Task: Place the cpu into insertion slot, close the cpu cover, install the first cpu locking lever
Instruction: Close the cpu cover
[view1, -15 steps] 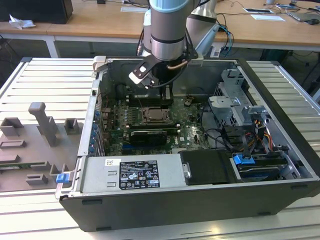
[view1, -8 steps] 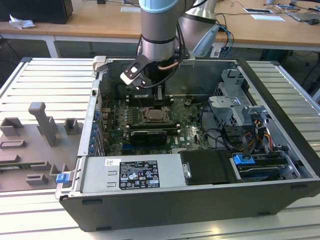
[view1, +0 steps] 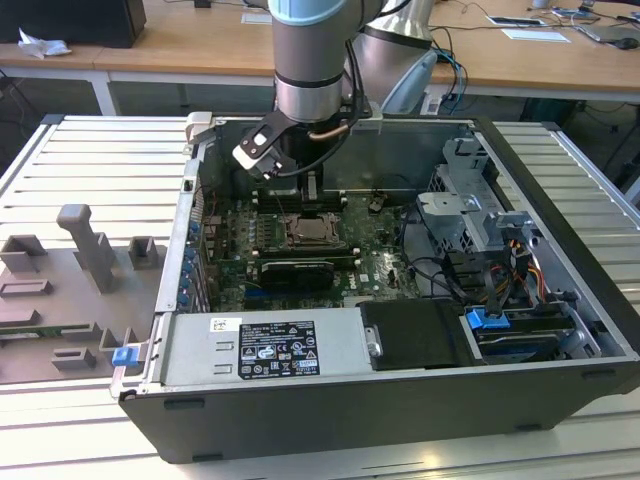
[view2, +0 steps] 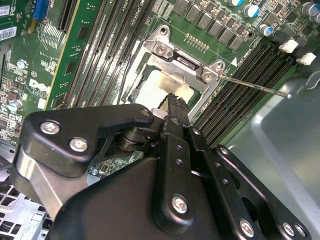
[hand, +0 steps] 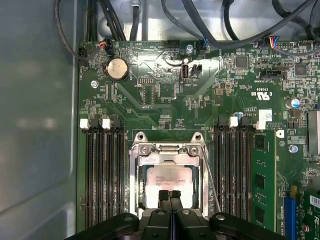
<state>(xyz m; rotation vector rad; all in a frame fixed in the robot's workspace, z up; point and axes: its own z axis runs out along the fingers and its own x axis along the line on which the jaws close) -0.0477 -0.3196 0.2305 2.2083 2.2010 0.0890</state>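
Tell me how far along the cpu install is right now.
Done: the cpu is seated, with the cpu cover down around it. In hand: nothing; the gripper, tips together, is at the cover's edge. Left: the locking lever angles away from the cover, apparently not latched.

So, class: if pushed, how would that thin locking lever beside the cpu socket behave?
The locking lever is a long thin wire rod, so probably springy and light. Its smooth bare metal might let the gripper slip off.
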